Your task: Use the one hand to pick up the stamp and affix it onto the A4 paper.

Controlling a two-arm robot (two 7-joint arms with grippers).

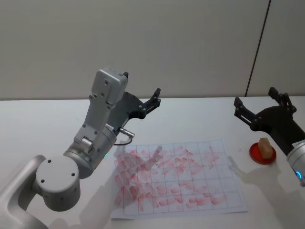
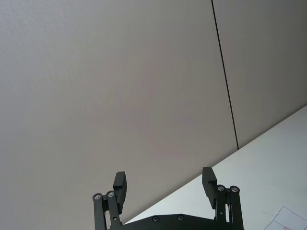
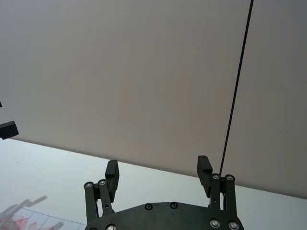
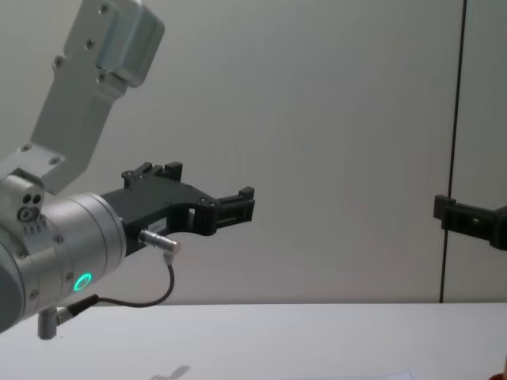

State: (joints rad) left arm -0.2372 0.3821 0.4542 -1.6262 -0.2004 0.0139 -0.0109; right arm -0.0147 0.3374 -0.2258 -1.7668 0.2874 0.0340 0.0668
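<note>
Left gripper (image 2: 164,179) — fingers (image 2: 121,186) wide apart, empty.

Head view down onto table (image 1: 47,119), chest view low across it, wrist views sharing the wall (image 2: 120,96).

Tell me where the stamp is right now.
In the head view, the stamp stands on a round red pad on the white table, just right of the A4 paper, with the open right hand raised close by.
</note>
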